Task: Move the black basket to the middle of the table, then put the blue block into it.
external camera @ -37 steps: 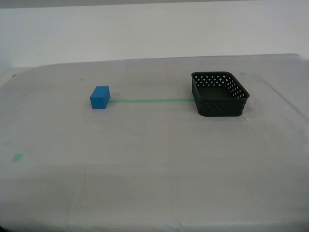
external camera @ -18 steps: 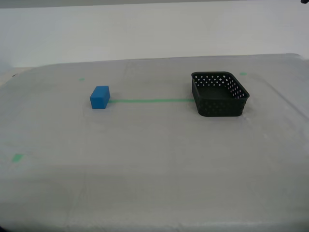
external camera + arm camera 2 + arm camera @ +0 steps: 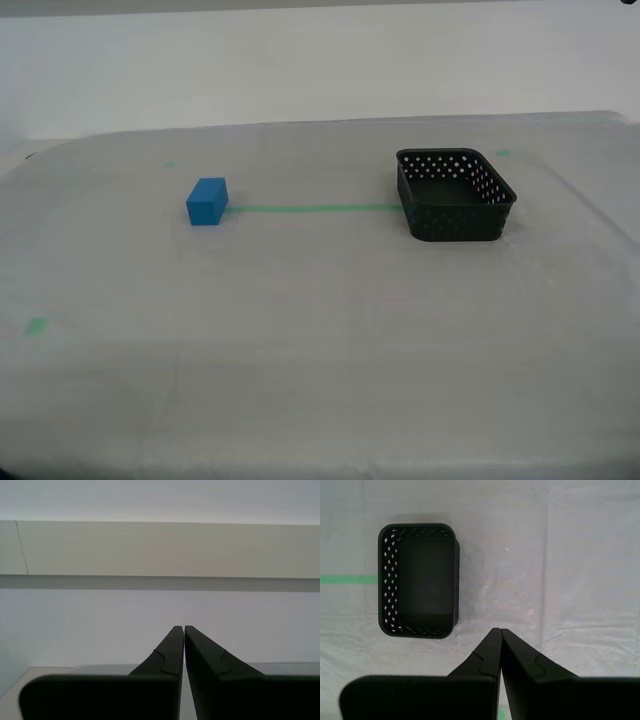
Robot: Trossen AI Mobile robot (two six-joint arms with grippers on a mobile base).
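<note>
**Operator:** Report step and object positions.

**Unit:** Step one, not yet begun. The black basket (image 3: 456,195) stands empty toward the exterior view's right on the bench (image 3: 320,380), at one end of the green tape line (image 3: 312,209). The blue block (image 3: 206,201) sits at the line's other end, well apart.

**Operator:** Jaws?

**Unit:** My first gripper (image 3: 499,630) hangs above the bench beside the basket, jaws clenched, empty. My second gripper (image 3: 181,628) faces the wall, jaws clenched, empty.

**Operator:** Next move?

**Unit:** In my judgement: release the first jaws, descend over one basket wall, grasp, then drag toward centre.

Black hole-dotted basket (image 3: 455,194), bright blue block (image 3: 206,201), pale grey table (image 3: 320,340) with green tape line (image 3: 310,209).
</note>
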